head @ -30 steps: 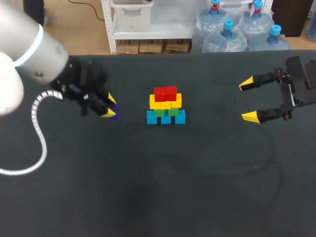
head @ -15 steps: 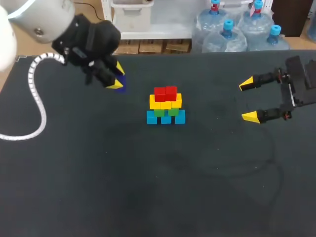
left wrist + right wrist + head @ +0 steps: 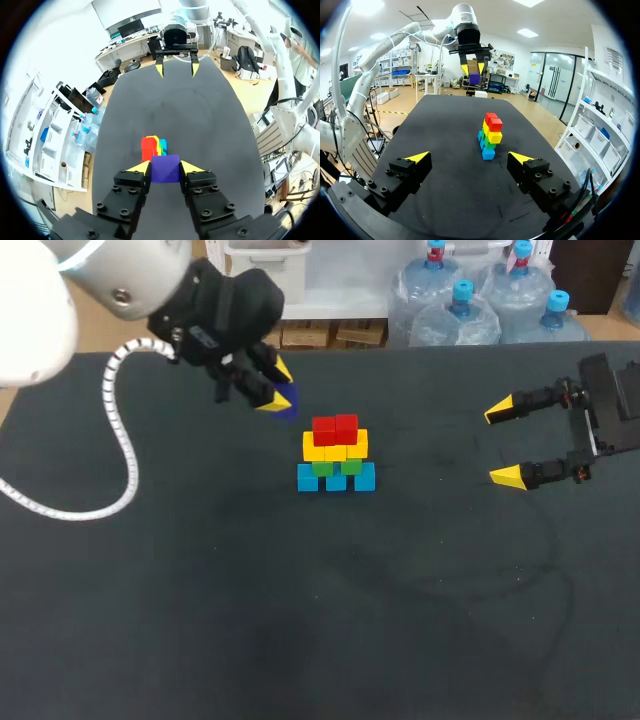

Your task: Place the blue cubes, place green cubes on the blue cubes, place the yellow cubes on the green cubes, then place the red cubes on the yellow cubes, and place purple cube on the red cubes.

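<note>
Overhead, the left tool — clenched on the purple cube — half hides it; right tool gapes.

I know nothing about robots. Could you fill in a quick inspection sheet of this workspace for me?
Surface: dark table, bare apart from the stack.
Job's things: one stack near the middle, with blue cubes at the bottom, then green cubes, yellow cubes and red cubes on top. The purple cube is not yet on the stack.
Clutter: nothing seen.
Grippers: left gripper is shut on the purple cube, held off the table to one side of the stack. Right gripper is open and empty, well away from the stack.
Cables: a white coiled cable hangs from the left arm over the table.
Surroundings: nothing seen reaching over the table.
</note>
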